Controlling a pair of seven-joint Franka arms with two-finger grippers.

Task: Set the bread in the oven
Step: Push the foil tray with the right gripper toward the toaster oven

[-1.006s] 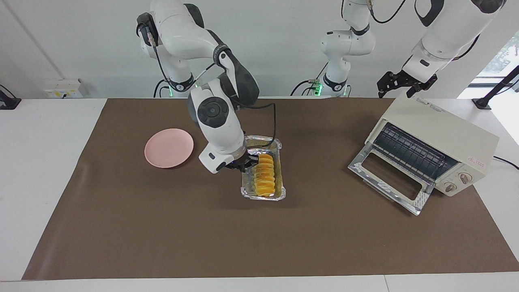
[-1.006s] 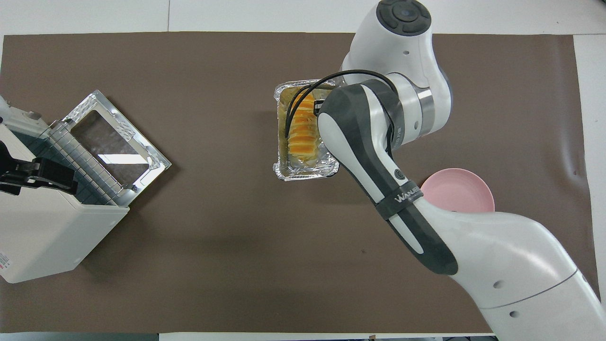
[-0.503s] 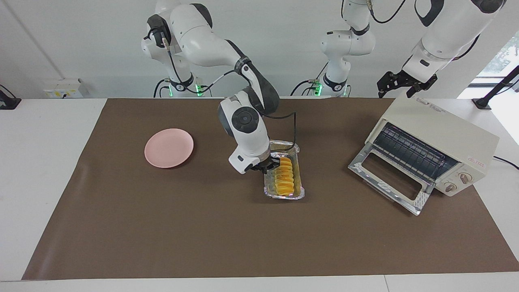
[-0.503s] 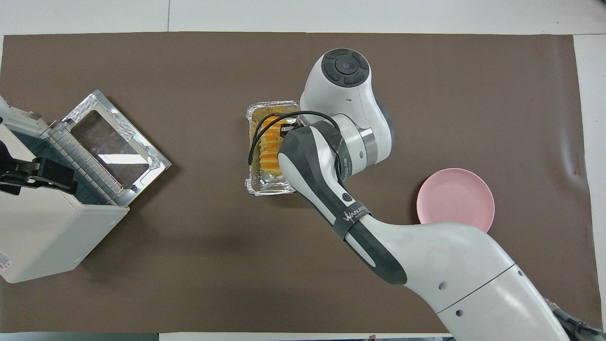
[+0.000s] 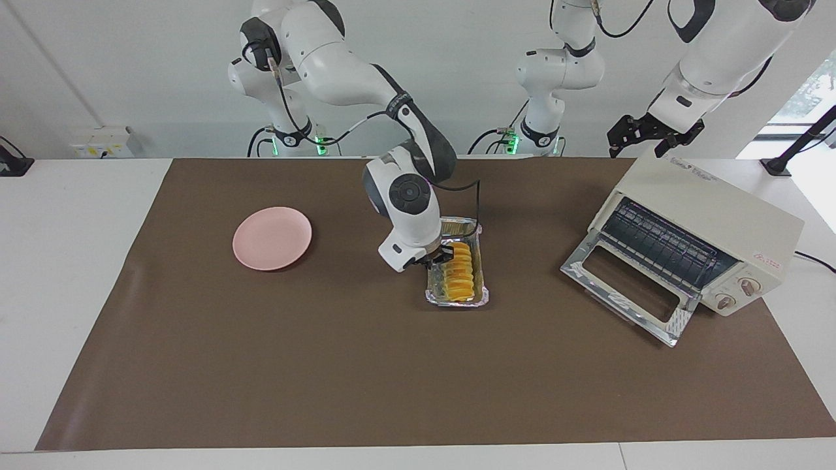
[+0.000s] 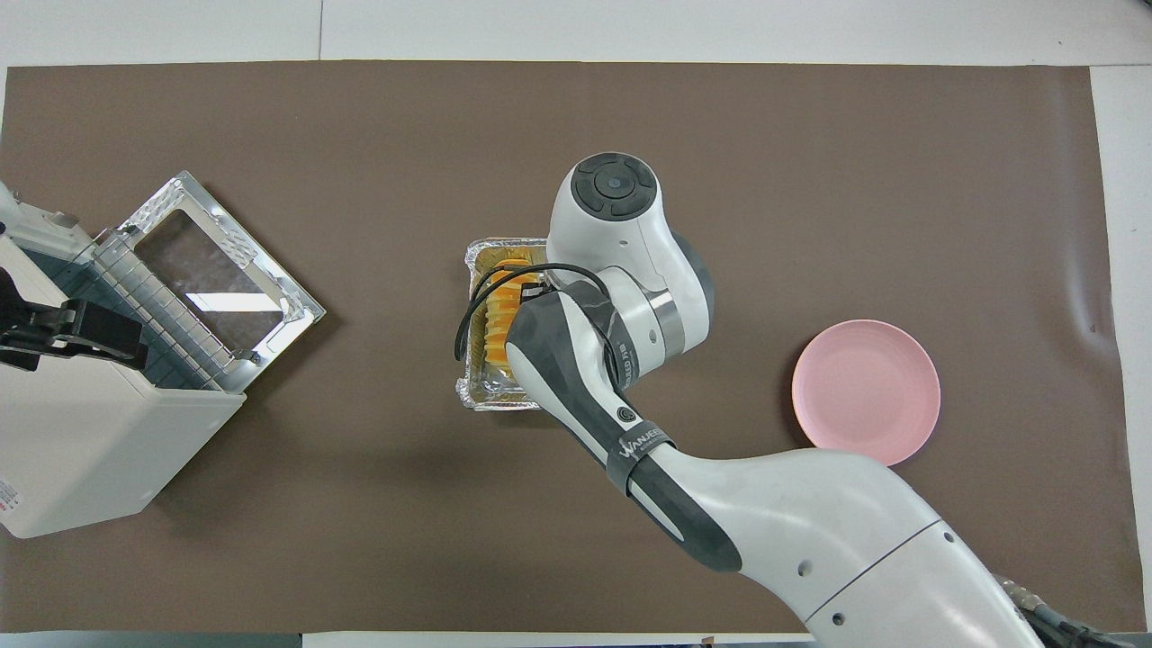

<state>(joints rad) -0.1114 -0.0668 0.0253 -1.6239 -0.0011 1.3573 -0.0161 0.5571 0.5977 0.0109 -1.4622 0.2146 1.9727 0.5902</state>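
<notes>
Bread (image 5: 458, 275) lies in foil tray (image 5: 484, 297), right gripper (image 5: 443, 256) clamped on tray's rim; left gripper (image 5: 643, 134) spread.

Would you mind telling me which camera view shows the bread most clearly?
The facing view shows it best: nearly the whole ridged bread lies visible in the foil tray, with the right gripper at the tray's long left side. In the overhead view the right arm covers much of the bread; only a strip shows.

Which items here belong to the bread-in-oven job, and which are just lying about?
Job: ridged golden-yellow bread loaf; crinkled silver foil tray holding it; cream-white toaster oven, door down; right end effector, shut at the tray.
Idle: round pink plate; left end effector, waiting over the oven.
</notes>
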